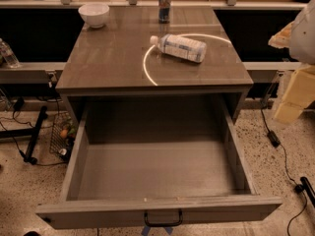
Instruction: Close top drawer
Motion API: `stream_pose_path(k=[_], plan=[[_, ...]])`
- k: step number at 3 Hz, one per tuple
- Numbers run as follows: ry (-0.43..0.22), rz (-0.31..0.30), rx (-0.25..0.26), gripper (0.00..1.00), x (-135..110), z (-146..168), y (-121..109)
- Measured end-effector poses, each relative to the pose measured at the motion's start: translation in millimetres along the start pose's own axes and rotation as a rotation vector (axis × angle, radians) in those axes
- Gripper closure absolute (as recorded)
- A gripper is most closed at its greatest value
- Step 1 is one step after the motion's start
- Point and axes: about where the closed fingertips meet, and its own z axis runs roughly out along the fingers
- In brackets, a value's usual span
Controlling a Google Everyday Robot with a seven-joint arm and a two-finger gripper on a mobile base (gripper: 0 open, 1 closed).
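The top drawer (157,211) is a wide grey wood-grain drawer pulled far out of the cabinet toward the camera. Its deep boxy inside (157,168) holds nothing. A small black bar handle (163,219) sits at the centre of its front panel, at the bottom edge of the view. My gripper (293,100) shows as cream-coloured parts at the right edge, level with the cabinet's top right corner and to the right of the drawer, touching nothing. The arm's white shell (305,28) is above it.
On the cabinet top (98,68) stand a white bowl (94,14) and a can (165,5), and a plastic bottle (179,47) lies on its side. A black stand (34,134) and wire basket (61,134) are on the floor left; cables (275,139) lie right.
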Motion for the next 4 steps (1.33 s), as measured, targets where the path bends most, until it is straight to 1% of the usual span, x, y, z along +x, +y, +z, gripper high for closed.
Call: stream_pose_path(k=[1, 2, 3, 4], plan=[[-0.002, -0.002, 0.005, 0.0, 0, 0, 0], [-0.008, -0.048, 0.001, 0.0, 9, 25, 15], [-0.002, -0.114, -0.009, 0.0, 26, 62, 34], [0.004, -0.203, -0.067, 0.0, 50, 128, 69]])
